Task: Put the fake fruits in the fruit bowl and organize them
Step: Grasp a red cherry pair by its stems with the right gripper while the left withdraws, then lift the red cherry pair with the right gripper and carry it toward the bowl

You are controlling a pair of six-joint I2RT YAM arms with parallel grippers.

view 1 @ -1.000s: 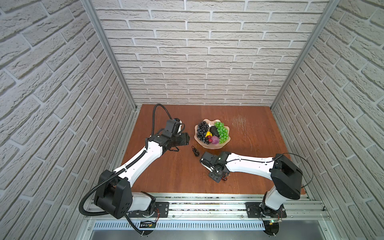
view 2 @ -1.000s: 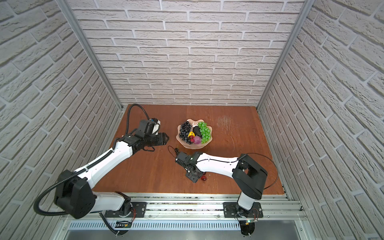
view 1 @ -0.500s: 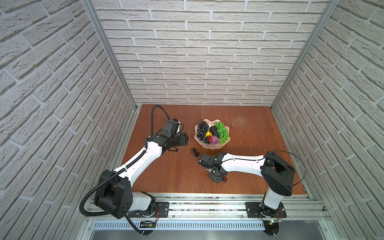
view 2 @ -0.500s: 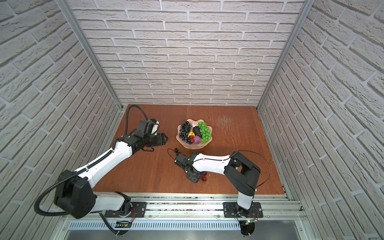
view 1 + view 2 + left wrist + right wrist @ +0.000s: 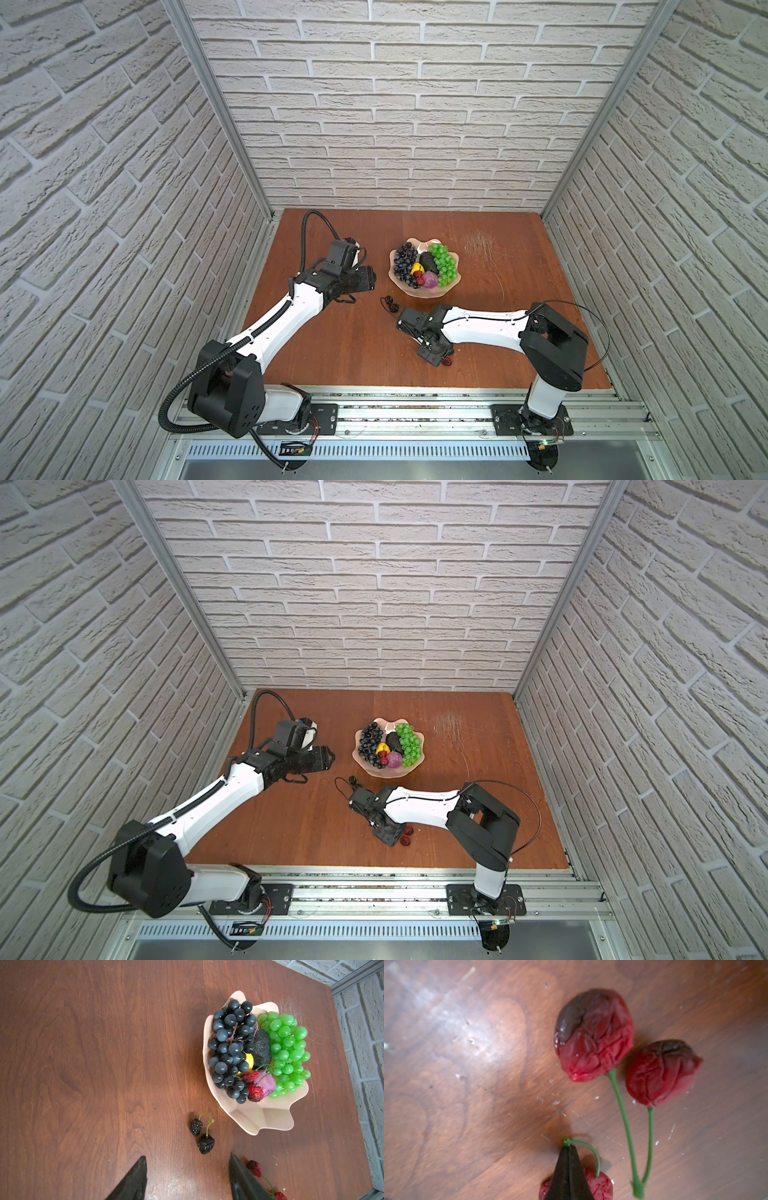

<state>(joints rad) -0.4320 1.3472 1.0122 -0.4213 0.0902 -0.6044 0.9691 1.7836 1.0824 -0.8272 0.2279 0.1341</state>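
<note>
The fruit bowl (image 5: 419, 293) (image 5: 270, 1118) holds dark grapes (image 5: 405, 257), green grapes (image 5: 444, 259), an avocado (image 5: 261, 1048), a lemon (image 5: 417, 268), a purple round fruit (image 5: 267, 1083) and red cherries (image 5: 255, 1093). A pair of black cherries (image 5: 390, 304) (image 5: 205, 1144) lies on the table in front of the bowl. My right gripper (image 5: 568, 1148) (image 5: 390, 838) is low at the table, shut on the stem of a joined pair of red cherries (image 5: 601, 1185). Beside it lies another joined pair of red cherries (image 5: 593, 1034) (image 5: 407, 835). My left gripper (image 5: 187, 1155) (image 5: 370, 277) hovers open left of the bowl, holding nothing.
The brown wooden table (image 5: 340, 332) is boxed in by white brick walls on three sides, and a metal rail (image 5: 415, 409) runs along its front edge. A black cable (image 5: 309, 232) loops up behind my left arm.
My right gripper has gone from open to shut, pinching the cherry stem, and its arm has shifted slightly. The left arm and the bowl have not moved.
</note>
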